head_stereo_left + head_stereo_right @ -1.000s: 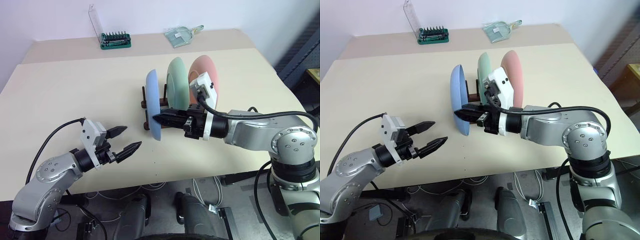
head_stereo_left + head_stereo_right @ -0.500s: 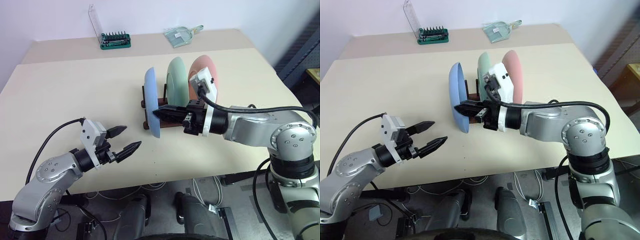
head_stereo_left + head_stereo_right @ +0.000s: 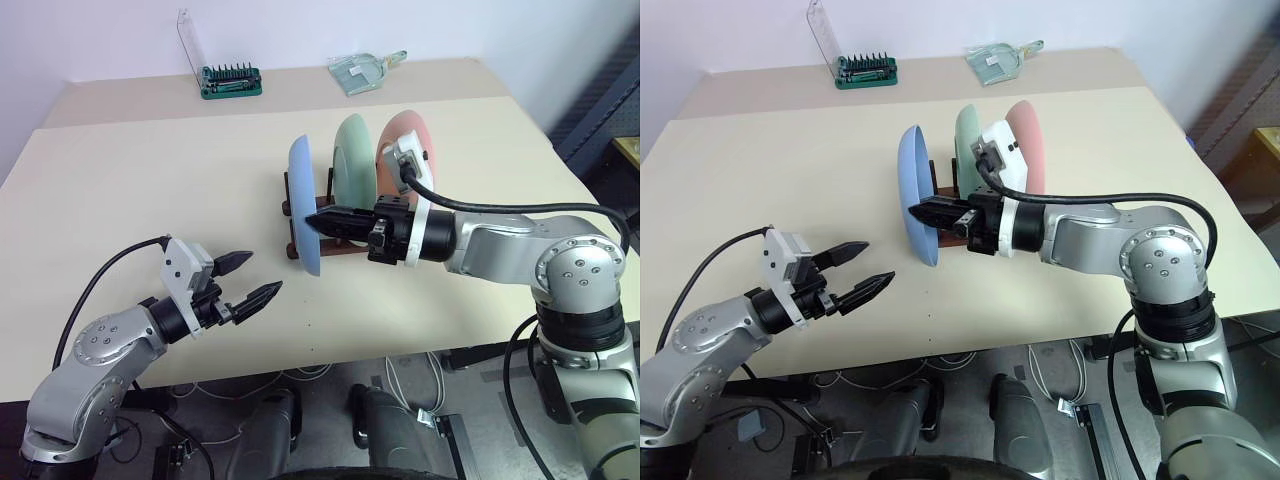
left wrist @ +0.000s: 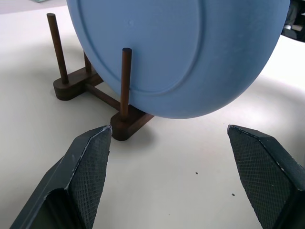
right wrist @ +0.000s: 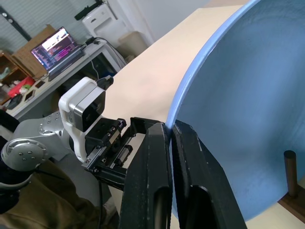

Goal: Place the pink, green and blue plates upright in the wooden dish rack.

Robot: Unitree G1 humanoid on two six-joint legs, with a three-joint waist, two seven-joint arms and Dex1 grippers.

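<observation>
The blue plate (image 3: 303, 190) stands upright at the left end of the wooden dish rack (image 4: 125, 121), leaning on a peg. To the right of it stand the green plate (image 3: 355, 150) and the pink plate (image 3: 410, 135), also upright. My right gripper (image 3: 312, 221) reaches in level from the right, shut, with its tips against the blue plate's near rim (image 5: 190, 95). The rim is clamped between its fingers. My left gripper (image 3: 262, 274) hovers open and empty above the table, to the left of and nearer than the rack. It points at the blue plate.
A green bit case (image 3: 231, 80) with a clear raised lid and a pale green transparent scoop (image 3: 362, 70) lie on the far table. The tan tabletop (image 3: 150, 190) left of the rack is bare. Its front edge runs just under my left arm.
My right gripper's tips have crept slightly up the blue plate, which now stands a touch further left. The left gripper has not moved.
</observation>
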